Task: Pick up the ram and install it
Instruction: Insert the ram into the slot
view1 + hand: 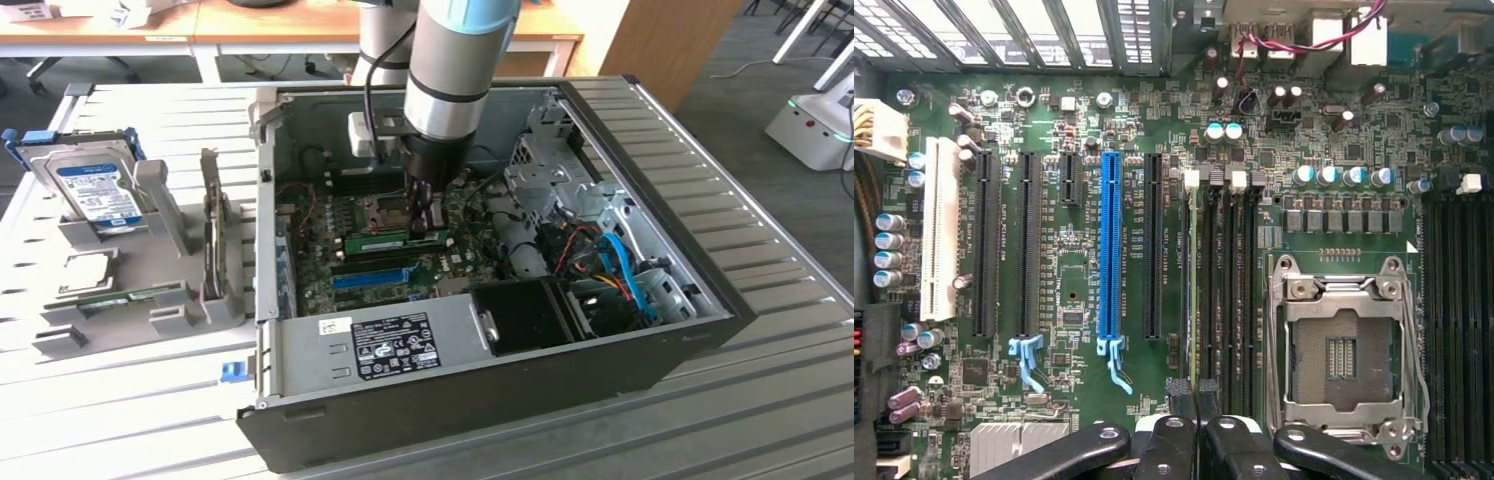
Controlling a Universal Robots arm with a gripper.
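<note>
Fingers [1180, 395] of mine are pressed shut, tips right at one end of the ram [1193, 280]. It stands on edge in a black slot, between the blue slot [1111, 250] and the CPU socket [1344, 350], inside the open case [694, 330].

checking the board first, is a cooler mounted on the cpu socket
No, the cpu socket sits bare, nothing mounted over its metal frame.

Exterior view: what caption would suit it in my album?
Robot arm reaches into an open black computer case, its shut gripper at the long thin green ram stick on the motherboard.
</note>
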